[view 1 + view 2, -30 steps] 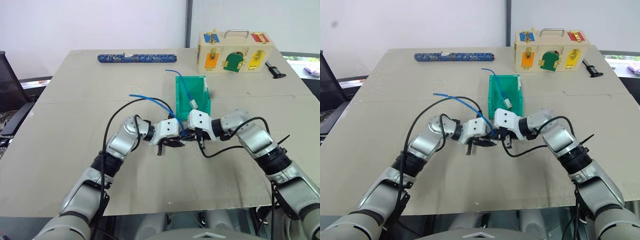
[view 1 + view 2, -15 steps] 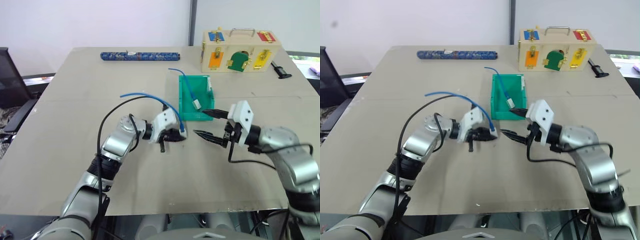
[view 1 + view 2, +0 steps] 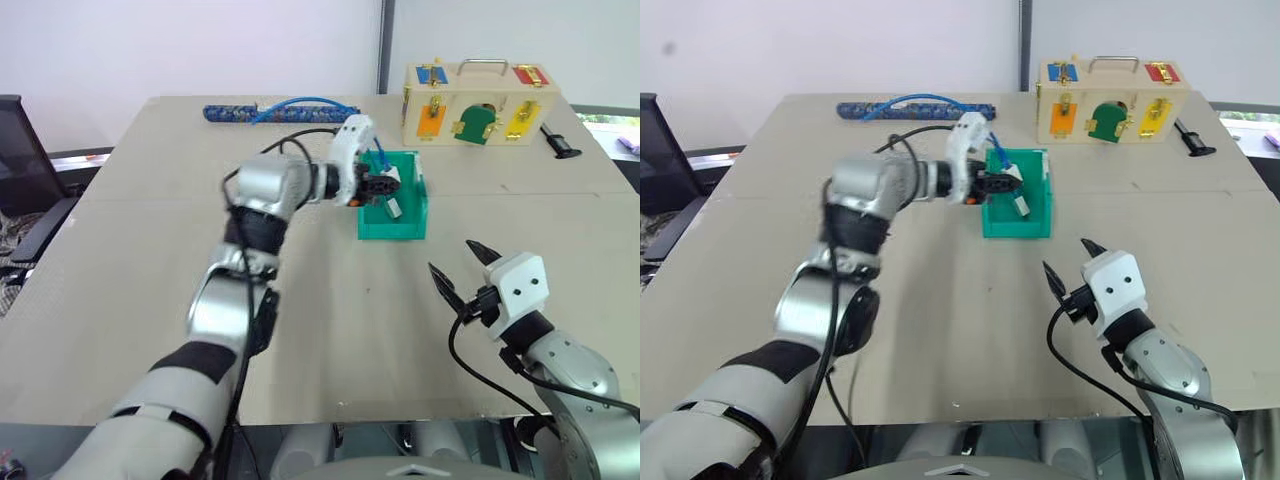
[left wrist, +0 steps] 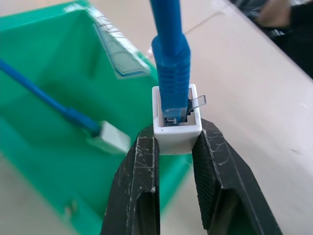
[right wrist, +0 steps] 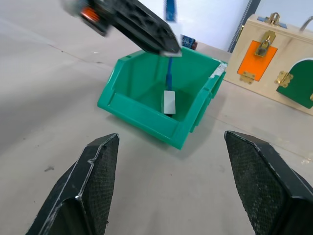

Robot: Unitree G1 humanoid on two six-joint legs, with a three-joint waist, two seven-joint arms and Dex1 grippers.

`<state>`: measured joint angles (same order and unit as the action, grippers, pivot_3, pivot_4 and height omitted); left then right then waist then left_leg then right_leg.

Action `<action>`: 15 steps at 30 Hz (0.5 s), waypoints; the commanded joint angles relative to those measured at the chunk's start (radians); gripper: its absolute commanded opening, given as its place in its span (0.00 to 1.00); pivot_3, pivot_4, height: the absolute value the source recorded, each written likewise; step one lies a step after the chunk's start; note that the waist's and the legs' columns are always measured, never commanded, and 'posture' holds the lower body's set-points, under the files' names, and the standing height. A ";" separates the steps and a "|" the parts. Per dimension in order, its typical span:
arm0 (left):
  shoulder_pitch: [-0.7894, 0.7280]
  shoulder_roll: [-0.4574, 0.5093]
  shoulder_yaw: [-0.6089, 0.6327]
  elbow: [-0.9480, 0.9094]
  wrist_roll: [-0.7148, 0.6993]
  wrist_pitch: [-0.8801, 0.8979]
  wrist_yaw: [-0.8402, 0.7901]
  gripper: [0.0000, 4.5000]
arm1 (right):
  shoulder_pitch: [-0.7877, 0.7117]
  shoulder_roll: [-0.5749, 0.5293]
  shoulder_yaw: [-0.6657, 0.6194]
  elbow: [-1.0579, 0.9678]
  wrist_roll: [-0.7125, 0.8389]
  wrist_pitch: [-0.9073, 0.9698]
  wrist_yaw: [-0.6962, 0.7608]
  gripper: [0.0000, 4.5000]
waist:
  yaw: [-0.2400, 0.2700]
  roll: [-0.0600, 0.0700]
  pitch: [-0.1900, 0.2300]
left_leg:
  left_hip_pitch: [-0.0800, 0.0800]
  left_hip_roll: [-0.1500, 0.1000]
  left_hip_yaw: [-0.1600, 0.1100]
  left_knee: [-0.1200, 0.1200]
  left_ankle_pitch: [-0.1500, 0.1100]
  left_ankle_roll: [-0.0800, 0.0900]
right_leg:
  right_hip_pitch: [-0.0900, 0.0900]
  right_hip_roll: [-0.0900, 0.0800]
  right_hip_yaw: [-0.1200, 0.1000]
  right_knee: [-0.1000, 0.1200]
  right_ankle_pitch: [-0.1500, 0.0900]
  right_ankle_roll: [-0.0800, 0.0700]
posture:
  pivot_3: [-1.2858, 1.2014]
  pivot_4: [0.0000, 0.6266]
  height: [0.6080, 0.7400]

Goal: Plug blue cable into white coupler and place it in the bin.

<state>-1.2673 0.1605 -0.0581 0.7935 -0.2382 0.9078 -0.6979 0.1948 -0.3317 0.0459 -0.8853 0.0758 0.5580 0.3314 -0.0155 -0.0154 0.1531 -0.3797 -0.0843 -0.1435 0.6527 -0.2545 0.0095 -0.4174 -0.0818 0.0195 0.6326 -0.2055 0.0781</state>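
Note:
My left gripper [image 4: 177, 131] is shut on the white coupler [image 4: 177, 122], pinching its sides. The blue cable [image 4: 168, 54] is plugged into the coupler's socket and arcs back over the table [image 3: 295, 103]. In the eye views my left gripper [image 3: 385, 187] hovers over the open top of the teal bin [image 3: 392, 228]. Another blue cable with a white coupler [image 4: 108, 137] lies inside the bin [image 4: 44, 73]. My right gripper [image 3: 462, 270] stands open and empty, well in front of the bin, which its wrist view faces [image 5: 146, 115].
A pale wooden latch box [image 3: 482, 103] stands behind the bin at the back right. A dark-blue patterned tube [image 3: 240, 113] lies along the far edge. A small black tool [image 3: 556, 140] lies right of the box.
My left gripper rose and swung forward from the table's middle to over the bin, carrying coupler and cable. My right gripper let go, opened and drew back toward the near right.

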 commanded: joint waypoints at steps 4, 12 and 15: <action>-0.103 0.017 0.012 0.101 0.008 -0.024 -0.057 0.80 | 0.021 -0.008 -0.013 -0.068 0.001 -0.005 -0.022 0.76 | -0.001 0.000 0.000 | -0.002 0.000 0.000 -0.002 0.000 0.000 | -0.002 0.000 0.000 -0.001 0.000 -0.001 | 0.52 0.24 1.00; 0.190 0.186 0.047 -0.519 -0.115 0.143 -0.145 0.95 | 0.056 -0.010 -0.028 -0.035 0.037 -0.049 0.005 0.76 | -0.011 0.001 0.001 | -0.001 0.003 0.000 -0.002 0.000 0.000 | -0.002 0.000 0.002 0.001 0.000 -0.001 | 0.52 0.24 1.00; 0.395 0.218 0.093 -0.767 -0.133 -0.030 -0.144 0.95 | 0.057 -0.017 -0.061 0.007 0.074 -0.085 0.036 0.76 | -0.007 0.001 0.001 | 0.000 0.003 0.001 -0.002 0.000 0.000 | -0.002 -0.001 0.004 0.001 0.001 -0.002 | 0.52 0.24 1.00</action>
<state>-0.9255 0.3582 0.0043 0.1807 -0.3455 0.9851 -0.8239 0.2601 -0.3415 0.0173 -0.8794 0.1213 0.5139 0.3460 -0.0228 -0.0145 0.1537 -0.3798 -0.0809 -0.1428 0.6513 -0.2547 0.0093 -0.4191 -0.0828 0.0229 0.6338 -0.2047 0.0763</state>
